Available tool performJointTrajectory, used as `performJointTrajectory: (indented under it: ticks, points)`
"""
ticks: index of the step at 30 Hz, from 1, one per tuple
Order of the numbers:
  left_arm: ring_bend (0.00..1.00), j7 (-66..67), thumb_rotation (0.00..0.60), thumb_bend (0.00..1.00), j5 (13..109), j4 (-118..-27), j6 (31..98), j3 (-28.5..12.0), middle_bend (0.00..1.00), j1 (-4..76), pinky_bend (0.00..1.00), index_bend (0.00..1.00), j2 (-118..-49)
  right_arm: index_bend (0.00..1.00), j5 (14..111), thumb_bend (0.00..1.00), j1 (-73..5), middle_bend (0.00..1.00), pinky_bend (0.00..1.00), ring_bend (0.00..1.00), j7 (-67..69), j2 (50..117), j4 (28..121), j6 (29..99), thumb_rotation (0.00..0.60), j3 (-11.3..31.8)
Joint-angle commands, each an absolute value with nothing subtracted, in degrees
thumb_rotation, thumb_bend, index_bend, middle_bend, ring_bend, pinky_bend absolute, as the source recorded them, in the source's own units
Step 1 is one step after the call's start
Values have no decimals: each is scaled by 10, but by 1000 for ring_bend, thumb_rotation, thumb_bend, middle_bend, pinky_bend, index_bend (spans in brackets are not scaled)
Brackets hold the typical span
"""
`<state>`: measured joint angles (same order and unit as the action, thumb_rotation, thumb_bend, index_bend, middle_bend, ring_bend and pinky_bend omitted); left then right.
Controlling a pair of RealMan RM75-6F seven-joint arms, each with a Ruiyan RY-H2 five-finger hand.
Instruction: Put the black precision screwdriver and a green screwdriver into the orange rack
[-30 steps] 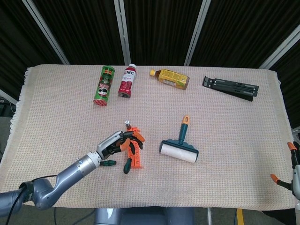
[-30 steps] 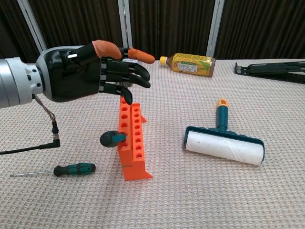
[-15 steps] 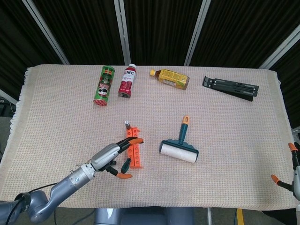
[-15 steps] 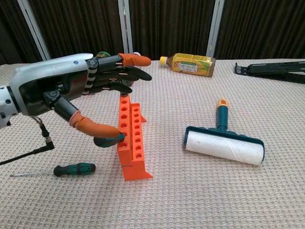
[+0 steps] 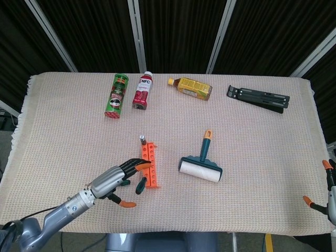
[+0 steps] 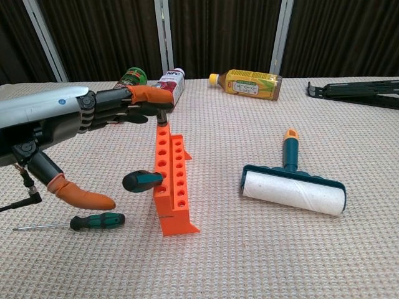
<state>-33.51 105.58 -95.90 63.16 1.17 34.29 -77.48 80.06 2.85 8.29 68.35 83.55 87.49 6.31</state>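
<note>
The orange rack (image 5: 150, 167) (image 6: 171, 180) stands near the table's front, left of centre. A dark green-handled screwdriver (image 5: 140, 185) (image 6: 140, 181) sticks out of its left side. At the rack's far end, a thin dark tool with a grey cap (image 5: 142, 138) stands up; the chest view hides most of it behind fingertips. A second green screwdriver (image 6: 96, 221) lies flat on the cloth, left of the rack. My left hand (image 5: 113, 181) (image 6: 68, 124) hovers left of the rack, fingers spread, holding nothing. My right hand (image 5: 329, 191) shows only at the right edge, fingers apart.
A lint roller (image 5: 200, 169) (image 6: 293, 190) lies right of the rack. Along the back are a green can (image 5: 116, 95), a red bottle (image 5: 143, 90), a tea bottle (image 5: 191, 87) and a black folding stand (image 5: 258, 98).
My left hand has drawn back from over the rack toward the front left and spread its fingers. The green-handled screwdriver stays in the rack.
</note>
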Motion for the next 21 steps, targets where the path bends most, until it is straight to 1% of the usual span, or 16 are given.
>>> performJointTrajectory:
  ticks: [1,2,3,5,12,16,21]
  points:
    - [0,-322,600,167,1061,-946,634,21,4,345,30,0,-775,0,800,0,29,0,0,0,82,684,836,875,600,63]
    - [0,-314,600,220,1061,-941,635,23,1,345,28,0,-777,0,800,0,29,0,0,0,81,684,836,875,600,63]
    - [0,-308,600,253,1060,-938,638,24,1,344,27,0,-780,0,800,0,29,0,0,0,81,684,837,875,600,63]
    - [0,-296,600,297,1056,-931,644,25,0,343,25,0,-789,0,801,0,28,0,0,0,80,684,837,875,600,63]
    - [0,-256,600,298,1043,-915,649,25,0,343,9,0,-815,0,799,0,29,0,0,0,79,683,839,876,600,63]
    - [0,-250,600,247,1038,-911,640,30,0,348,0,0,-822,0,798,0,30,0,0,0,81,682,838,876,600,63]
    - [0,-250,600,240,1028,-901,633,31,0,354,0,0,-835,0,797,0,30,0,0,0,83,682,836,876,600,63]
